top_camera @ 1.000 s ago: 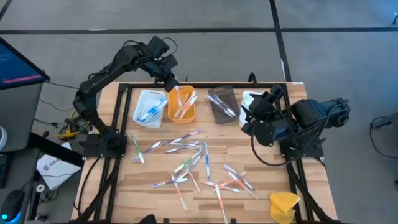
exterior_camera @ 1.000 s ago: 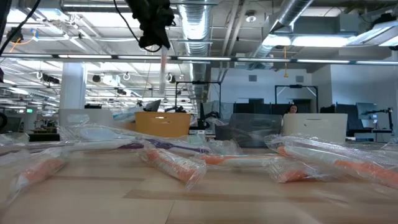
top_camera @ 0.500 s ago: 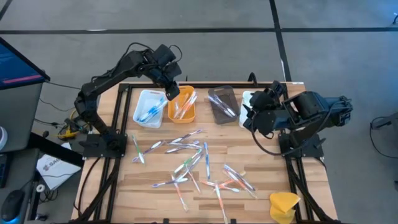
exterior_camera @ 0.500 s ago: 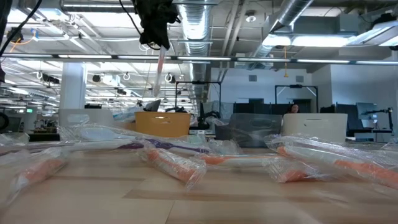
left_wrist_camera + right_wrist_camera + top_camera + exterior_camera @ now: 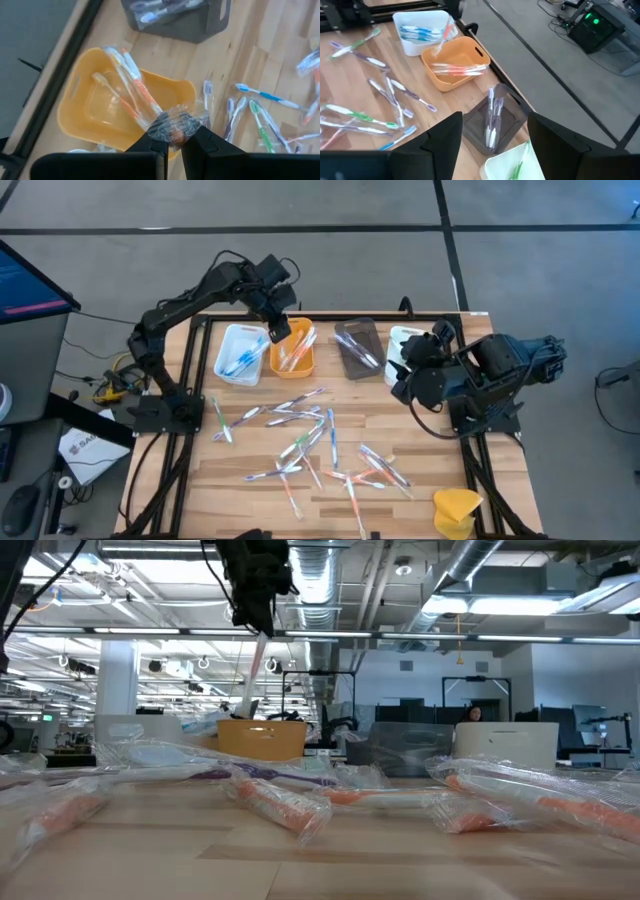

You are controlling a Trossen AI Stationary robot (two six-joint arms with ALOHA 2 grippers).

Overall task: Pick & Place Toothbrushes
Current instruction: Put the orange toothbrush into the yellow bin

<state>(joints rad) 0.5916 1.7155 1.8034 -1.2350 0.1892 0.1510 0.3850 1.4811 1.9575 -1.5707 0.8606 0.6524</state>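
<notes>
Since a second ago, the left gripper (image 5: pixel 279 330) has swung lower over the orange tray (image 5: pixel 292 350), fingers pinched shut on a wrapped orange toothbrush (image 5: pixel 252 668) hanging above it. Best release only once the tip is inside the rim. Right gripper (image 5: pixel 399 369) waits half open and empty by the white tray (image 5: pixel 403 340).

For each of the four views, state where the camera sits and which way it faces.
High: overhead, straight down; both arms, orange tray.
Low: table height, level across; left gripper above.
Left wrist: down past shut fingers gripping a wrapped toothbrush over the orange tray.
Right wrist: past open right gripper.
All share the orange tray.
</notes>
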